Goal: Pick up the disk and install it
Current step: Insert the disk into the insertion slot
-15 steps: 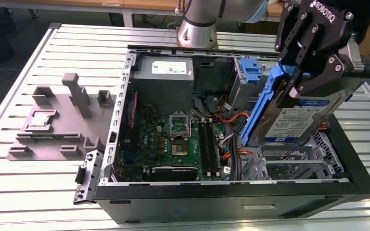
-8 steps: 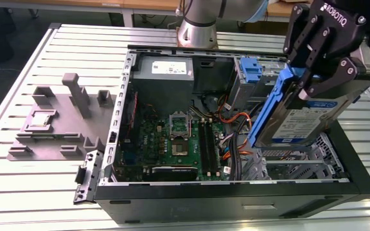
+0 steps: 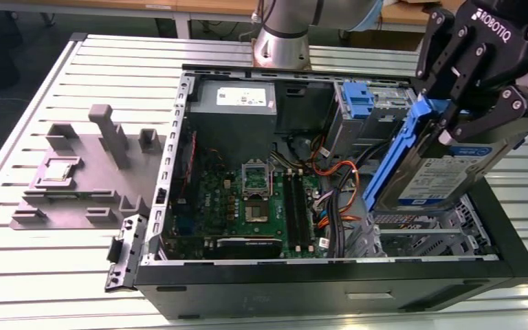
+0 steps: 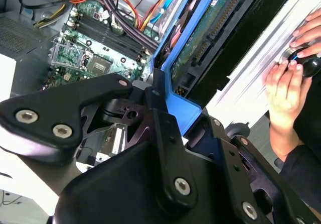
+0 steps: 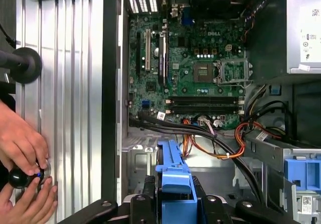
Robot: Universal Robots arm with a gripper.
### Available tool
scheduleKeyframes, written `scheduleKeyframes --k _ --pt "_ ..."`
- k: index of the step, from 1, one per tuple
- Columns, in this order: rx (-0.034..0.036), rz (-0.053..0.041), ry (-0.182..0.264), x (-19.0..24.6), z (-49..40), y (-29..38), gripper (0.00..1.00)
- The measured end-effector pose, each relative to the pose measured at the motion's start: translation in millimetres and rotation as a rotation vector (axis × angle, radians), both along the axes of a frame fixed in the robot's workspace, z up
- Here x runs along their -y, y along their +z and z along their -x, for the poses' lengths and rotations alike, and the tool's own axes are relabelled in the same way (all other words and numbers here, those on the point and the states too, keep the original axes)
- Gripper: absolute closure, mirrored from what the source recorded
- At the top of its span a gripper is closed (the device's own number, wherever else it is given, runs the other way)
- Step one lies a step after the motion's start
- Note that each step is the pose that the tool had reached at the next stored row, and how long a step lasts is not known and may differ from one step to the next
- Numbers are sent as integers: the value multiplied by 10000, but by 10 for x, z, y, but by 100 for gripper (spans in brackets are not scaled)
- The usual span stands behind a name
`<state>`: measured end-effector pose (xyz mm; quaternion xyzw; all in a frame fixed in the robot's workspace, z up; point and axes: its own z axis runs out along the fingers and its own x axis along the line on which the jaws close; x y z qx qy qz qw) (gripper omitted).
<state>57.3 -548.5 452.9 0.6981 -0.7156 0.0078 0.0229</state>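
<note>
My gripper (image 3: pixel 458 127) is shut on the disk (image 3: pixel 440 177), a silver-grey drive with a white-and-blue label and blue rails (image 3: pixel 400 161). I hold it tilted on edge above the open computer case (image 3: pixel 337 271), over the drive bay at the exterior view's right. In the second wrist view the gripper (image 4: pixel 161 103) clamps the blue rail (image 4: pixel 176 111), and the disk's green underside (image 4: pixel 210 28) slopes away from it. In the first wrist view the blue rail (image 5: pixel 173 176) sits between the black fingers (image 5: pixel 149 200), above the case floor.
Inside the case lie the motherboard (image 3: pixel 255 199), orange and black cables (image 3: pixel 337 185), the grey power-supply box (image 3: pixel 236 100) and a blue bracket (image 3: pixel 357 102). A grey fixture (image 3: pixel 90 172) sits on the slatted table at the exterior view's left. A person's hands (image 5: pixel 22 153) work a knob beside the case.
</note>
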Motion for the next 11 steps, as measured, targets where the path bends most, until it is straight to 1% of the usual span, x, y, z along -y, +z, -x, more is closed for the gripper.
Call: scheduleKeyframes --k 3,11 --pt "0 4 1 -1 -38 -5 63" --pt "0 4 0 0 -44 -6 63"
